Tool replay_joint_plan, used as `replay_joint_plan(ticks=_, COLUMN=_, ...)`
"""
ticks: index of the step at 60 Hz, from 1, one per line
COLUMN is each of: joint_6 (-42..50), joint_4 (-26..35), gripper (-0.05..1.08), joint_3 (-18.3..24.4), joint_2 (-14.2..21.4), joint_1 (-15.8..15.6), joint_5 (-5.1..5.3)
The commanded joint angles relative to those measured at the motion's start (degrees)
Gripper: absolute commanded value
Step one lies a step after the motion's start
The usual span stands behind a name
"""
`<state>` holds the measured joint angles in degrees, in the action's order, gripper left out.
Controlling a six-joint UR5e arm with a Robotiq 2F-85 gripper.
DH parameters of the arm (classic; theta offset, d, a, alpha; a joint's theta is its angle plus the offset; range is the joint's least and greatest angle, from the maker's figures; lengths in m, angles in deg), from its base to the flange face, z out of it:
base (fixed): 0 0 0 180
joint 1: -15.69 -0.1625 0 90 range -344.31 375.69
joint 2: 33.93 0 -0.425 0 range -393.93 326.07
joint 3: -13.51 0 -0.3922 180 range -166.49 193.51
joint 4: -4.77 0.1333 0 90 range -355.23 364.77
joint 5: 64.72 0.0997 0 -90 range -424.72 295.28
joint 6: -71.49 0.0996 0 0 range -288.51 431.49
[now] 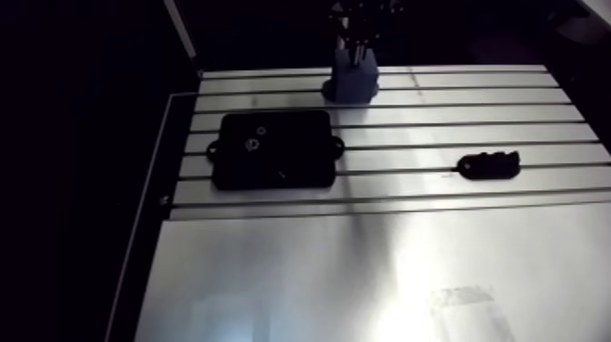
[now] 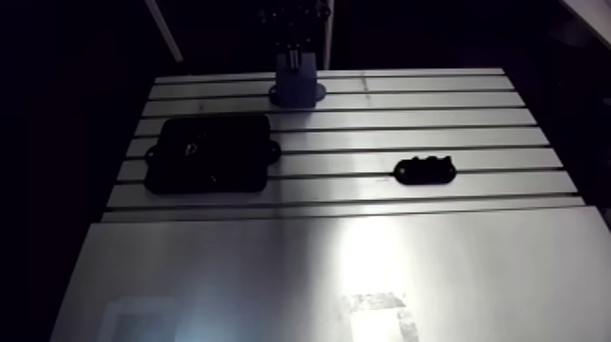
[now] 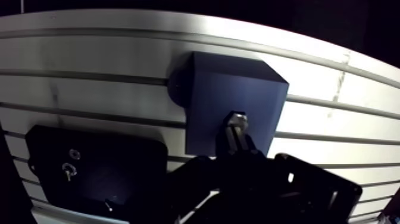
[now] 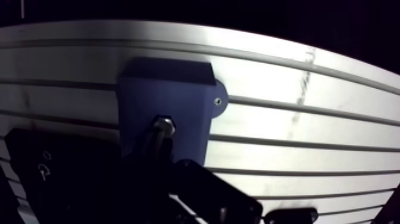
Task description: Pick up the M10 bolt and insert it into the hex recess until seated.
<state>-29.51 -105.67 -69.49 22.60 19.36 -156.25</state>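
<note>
Near the table's (image 1: 364, 273) far edge, the gripper (image 3: 236, 142) seemingly pinches the M10 bolt (image 3: 238, 117) over the blue block (image 1: 353, 82); the black plate (image 1: 273, 150) lies apart, leftward.

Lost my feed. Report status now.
Gripper down over blue block, grip unreadable. Bolt showing at gripper tip, in front of the block. Black plate and small black part lie apart, nothing blocking.

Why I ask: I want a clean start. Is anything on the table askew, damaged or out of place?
Nothing stands out. The blue block stands upright on the table under the gripper, the bolt head shows against it, the black plate lies flat and square to the slots, and the small black part lies apart.
</note>
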Motion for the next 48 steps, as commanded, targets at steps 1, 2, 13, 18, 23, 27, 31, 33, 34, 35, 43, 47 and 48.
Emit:
replay_joint_plan(ticks=1, joint_6=0.0, joint_4=0.0, gripper=1.08, joint_3=0.0, joint_2=0.0, joint_1=0.0, joint_5=0.0)
replay_joint_plan(ticks=2, joint_6=0.0, joint_4=0.0, gripper=1.08, joint_3=0.0, joint_2=-0.1, joint_1=0.0, joint_5=0.0)
replay_joint_plan(ticks=13, joint_6=-0.1, joint_4=0.0, gripper=1.08, joint_3=0.0, joint_2=0.0, joint_1=0.0, joint_5=0.0)
replay_joint_plan(ticks=18, joint_6=-0.1, joint_4=0.0, gripper=1.08, joint_3=0.0, joint_2=-0.1, joint_1=0.0, joint_5=0.0)
replay_joint_plan(ticks=23, joint_6=-0.1, joint_4=0.0, gripper=1.08, joint_3=0.0, joint_2=0.0, joint_1=0.0, joint_5=0.0)
replay_joint_plan(ticks=27, joint_6=-0.1, joint_4=0.0, gripper=1.08, joint_3=0.0, joint_2=0.0, joint_1=0.0, joint_5=0.0)
replay_joint_plan(ticks=31, joint_6=-0.1, joint_4=0.0, gripper=1.08, joint_3=0.0, joint_2=0.0, joint_1=0.0, joint_5=0.0)
replay_joint_plan(ticks=33, joint_6=-0.1, joint_4=0.0, gripper=1.08, joint_3=0.0, joint_2=0.0, joint_1=-0.1, joint_5=0.0)
replay_joint_plan(ticks=34, joint_6=-0.2, joint_4=0.0, gripper=1.08, joint_3=0.0, joint_2=0.0, joint_1=-0.2, joint_5=0.0)
replay_joint_plan(ticks=35, joint_6=-0.2, joint_4=0.0, gripper=1.08, joint_3=0.0, joint_2=0.0, joint_1=-0.2, joint_5=0.0)
replay_joint_plan(ticks=43, joint_6=-0.3, joint_4=0.0, gripper=1.08, joint_3=0.1, joint_2=0.0, joint_1=-0.2, joint_5=0.0)
replay_joint_plan(ticks=47, joint_6=-0.5, joint_4=0.0, gripper=1.08, joint_3=0.0, joint_2=-0.1, joint_1=-0.2, joint_5=0.0)
replay_joint_plan(ticks=48, joint_6=-0.5, joint_4=0.0, gripper=1.08, joint_3=0.1, joint_2=-0.1, joint_1=-0.2, joint_5=0.0)
